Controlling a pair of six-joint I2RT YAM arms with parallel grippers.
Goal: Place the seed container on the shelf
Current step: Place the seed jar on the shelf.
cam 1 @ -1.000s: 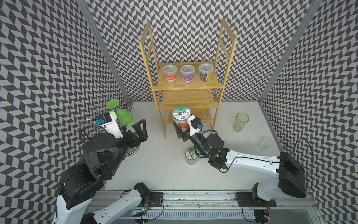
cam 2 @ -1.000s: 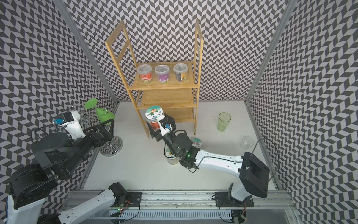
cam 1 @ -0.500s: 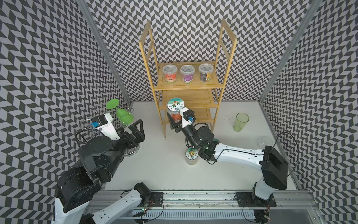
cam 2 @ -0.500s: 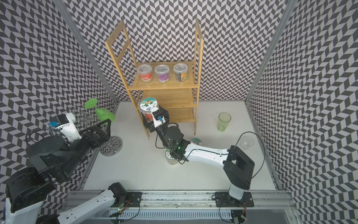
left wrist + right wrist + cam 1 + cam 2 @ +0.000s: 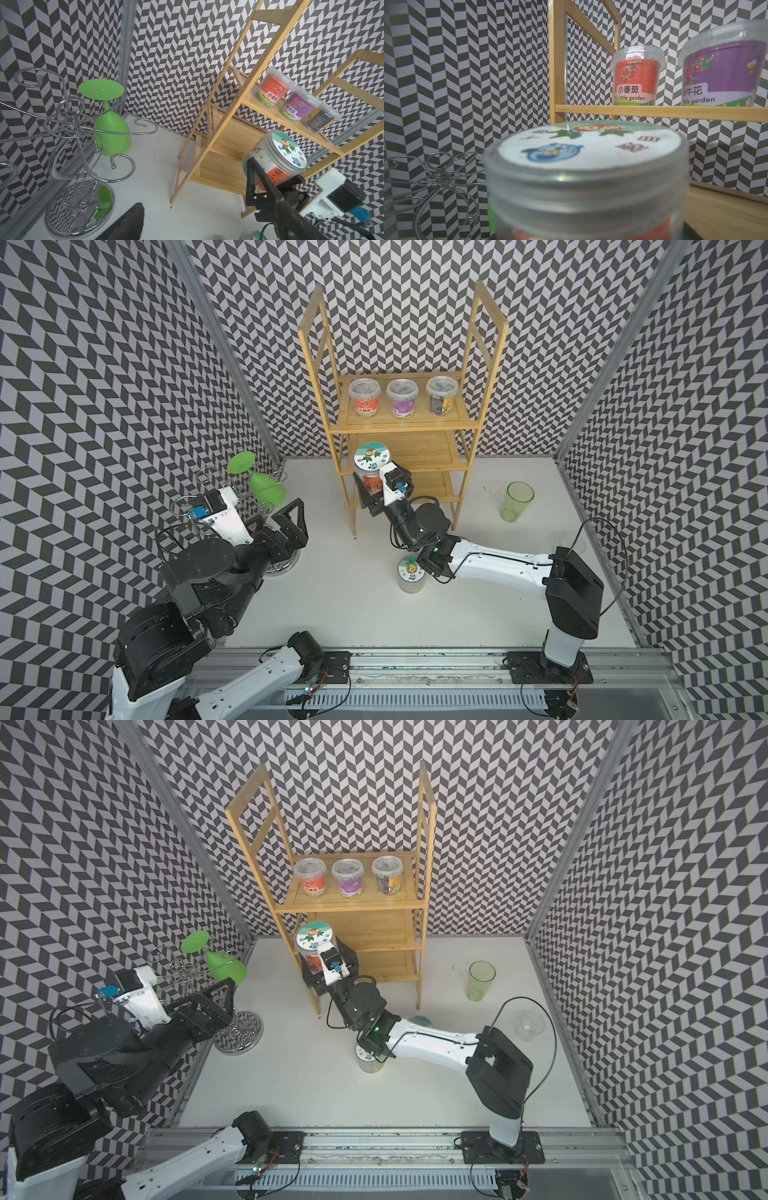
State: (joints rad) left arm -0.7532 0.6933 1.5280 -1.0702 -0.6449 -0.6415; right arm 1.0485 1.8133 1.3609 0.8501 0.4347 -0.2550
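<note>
Right gripper clamped around the seed jar, upright at the shelf's front left corner below its top board, while the left gripper hangs wide open and empty, well left of the shelf.

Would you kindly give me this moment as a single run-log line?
right pincer: shut on seed container | seed container: in front of shelf, not yet set down | left pincer: open, empty

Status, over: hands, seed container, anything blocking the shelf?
Right hand shut on seed container, lifted at shelf front, below top tier. Left hand open, empty, by wire stand. Shelf post close beside container; three tubs on top tier.
</note>
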